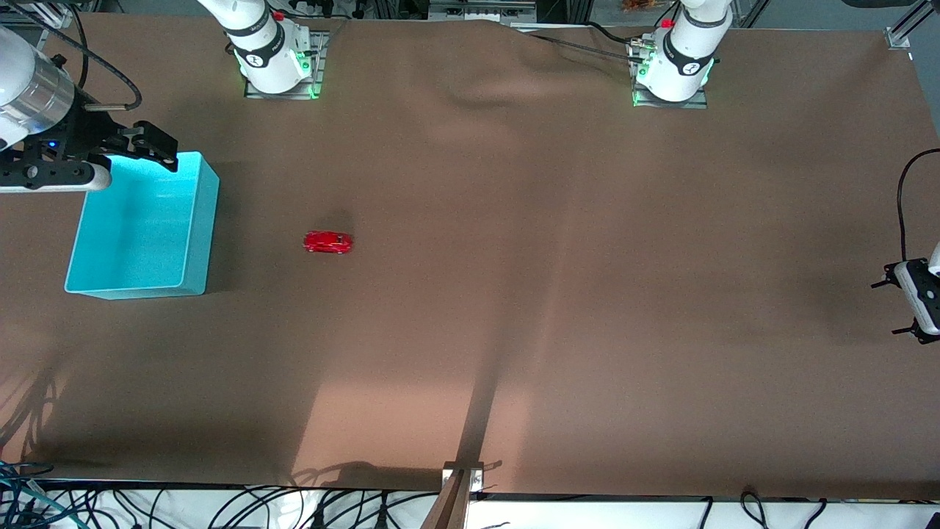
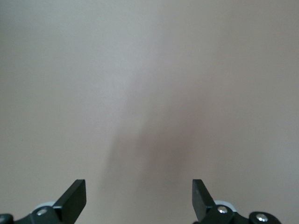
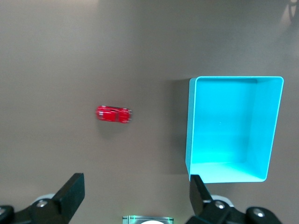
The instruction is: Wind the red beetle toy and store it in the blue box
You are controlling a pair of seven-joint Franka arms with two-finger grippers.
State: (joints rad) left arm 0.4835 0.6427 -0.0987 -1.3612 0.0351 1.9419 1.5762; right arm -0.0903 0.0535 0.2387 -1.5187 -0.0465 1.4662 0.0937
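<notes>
The red beetle toy sits alone on the brown table cover, beside the blue box on its side toward the left arm's end. The box is open-topped and nothing shows inside it. My right gripper hangs open and empty in the air over the box's edge toward the robot bases. My left gripper moves open over bare cover at the left arm's end of the table, with nothing between its fingers.
A brown cloth covers the whole table, with a wrinkle near the bases. The right arm's base and the left arm's base stand along the edge farthest from the front camera. A post and cables line the nearest edge.
</notes>
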